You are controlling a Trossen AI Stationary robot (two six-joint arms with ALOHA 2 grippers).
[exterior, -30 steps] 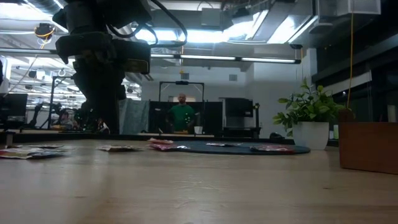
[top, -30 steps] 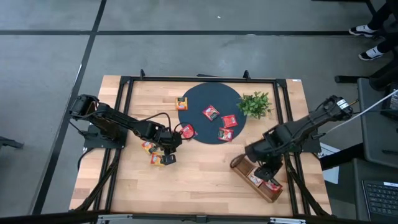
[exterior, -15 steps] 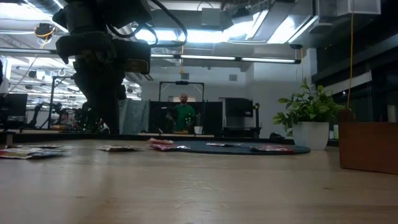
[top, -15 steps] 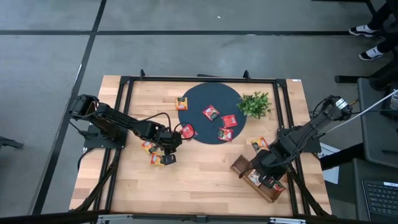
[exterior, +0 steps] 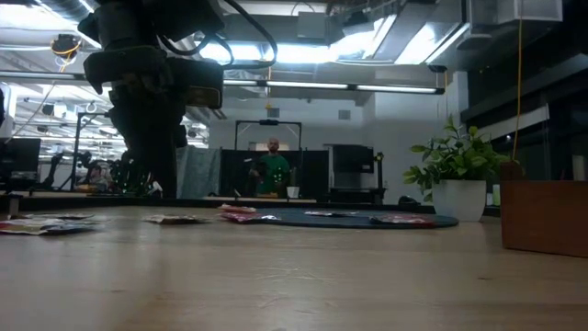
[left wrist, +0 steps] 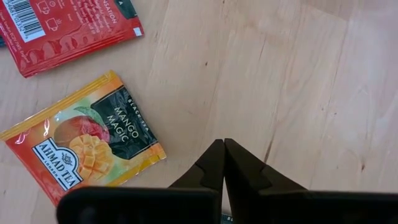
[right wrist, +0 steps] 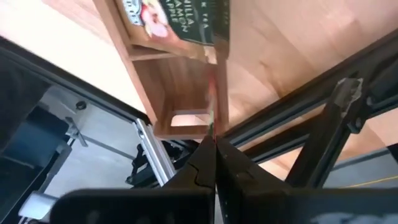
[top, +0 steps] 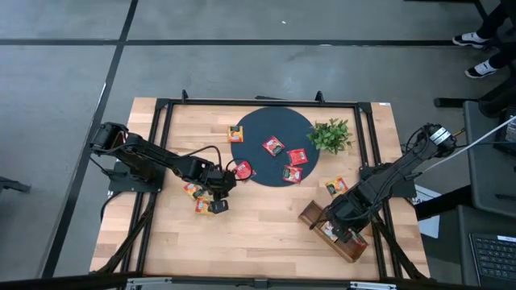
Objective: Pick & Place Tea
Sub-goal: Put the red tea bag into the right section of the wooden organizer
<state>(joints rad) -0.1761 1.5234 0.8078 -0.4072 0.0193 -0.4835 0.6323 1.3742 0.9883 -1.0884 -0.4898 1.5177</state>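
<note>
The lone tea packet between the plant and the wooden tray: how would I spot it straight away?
Find the green plant beside the dark round mat. Toward the wooden tray lies one orange-yellow packet on bare wood, alone there.

Grey floor [top: 64, 97], ceiling strip lights [exterior: 312, 86], standing person [exterior: 272, 171]

light wooden table [top: 266, 217] inside a black metal frame [top: 161, 109]. dark round mat [top: 262, 165] at the far middle. small green plant [top: 330, 134] in a white pot [exterior: 458, 199] just beside the mat. long brown wooden tray [top: 310, 216] near the right front corner, angled. person in a green top [exterior: 272, 170] stands in the room behind.
</note>
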